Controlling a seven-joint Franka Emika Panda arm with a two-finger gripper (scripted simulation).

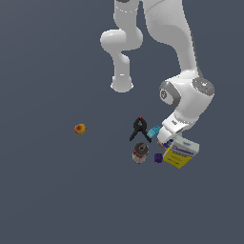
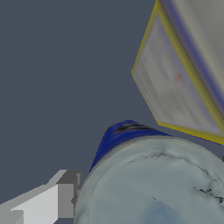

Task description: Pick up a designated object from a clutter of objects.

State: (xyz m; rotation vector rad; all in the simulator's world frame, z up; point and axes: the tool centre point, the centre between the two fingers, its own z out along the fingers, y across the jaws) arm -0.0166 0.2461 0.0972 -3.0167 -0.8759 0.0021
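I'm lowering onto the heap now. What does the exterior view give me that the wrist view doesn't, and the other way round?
Exterior only: the black clamp, red-silver can, purple cube, light-blue block and a lone orange ball off to the exterior view's left.

Wrist only: the blue can's silver-grey lid, close beside one finger.

Both: the yellow box and the blue can.

No text can be read. The white-blue part of the yellow box (image 1: 175, 159) carries blurred blue lettering; the blue can (image 2: 127, 135) bears an illegible dark mark.
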